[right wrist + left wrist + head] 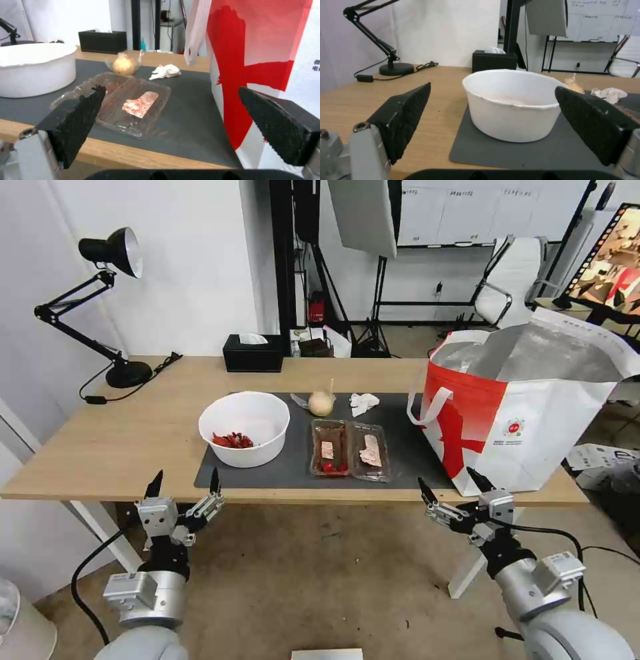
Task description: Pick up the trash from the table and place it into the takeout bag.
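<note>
On the table (127, 440), a dark grey mat (413, 447) carries the trash: a white bowl (245, 428) with red scraps, a clear hinged tray (349, 449) with food bits, a beige lump (321, 403) and a crumpled tissue (364, 403). The takeout bag (527, 407) stands open at the table's right end, its foil lining showing. My left gripper (185, 486) is open below the front edge, in line with the bowl (511, 103). My right gripper (453, 488) is open below the edge near the bag (266, 62), facing the tray (126, 102).
A black desk lamp (100, 307) stands at the back left with its cord on the wood. A black tissue box (253, 353) sits at the back edge. Behind the table are stands, a white chair (517, 280) and a screen. Bare floor lies under my arms.
</note>
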